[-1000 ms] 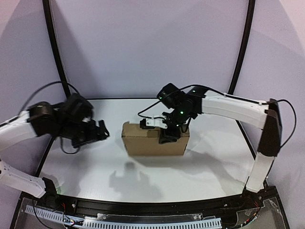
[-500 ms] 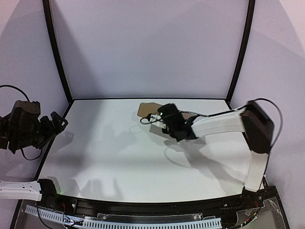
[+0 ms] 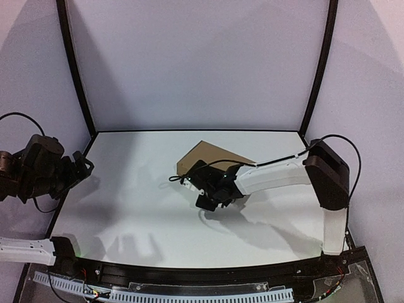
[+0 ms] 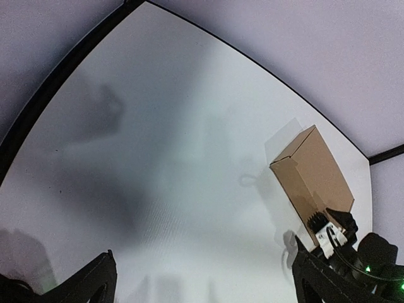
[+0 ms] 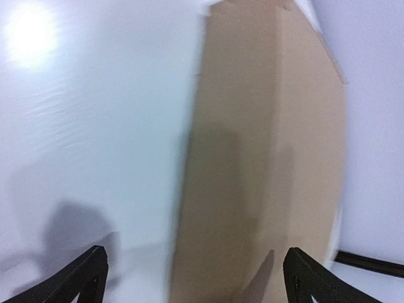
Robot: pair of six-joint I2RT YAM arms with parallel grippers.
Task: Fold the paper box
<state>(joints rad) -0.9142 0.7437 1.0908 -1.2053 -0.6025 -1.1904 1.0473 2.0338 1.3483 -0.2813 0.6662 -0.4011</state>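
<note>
The paper box (image 3: 211,156) is a brown cardboard box, closed up, lying at an angle on the white table behind the middle. It also shows in the left wrist view (image 4: 312,180) and fills the right wrist view (image 5: 265,158). My right gripper (image 3: 201,187) is open and empty, low over the table just in front of the box, its fingers spread wide (image 5: 199,281). My left gripper (image 3: 81,168) is open and empty at the far left edge, well away from the box, which lies far off in its own view (image 4: 205,287).
The white table (image 3: 139,208) is bounded by black frame posts (image 3: 76,69) and pale walls at the back and sides. The right arm's white link (image 3: 271,177) stretches low across the right half of the table. A cable loops beside the right gripper (image 4: 249,182).
My left arm has swung from beside the box out to the far left edge. My right arm has come off the box top and dropped low. The box now lies turned and farther back.
</note>
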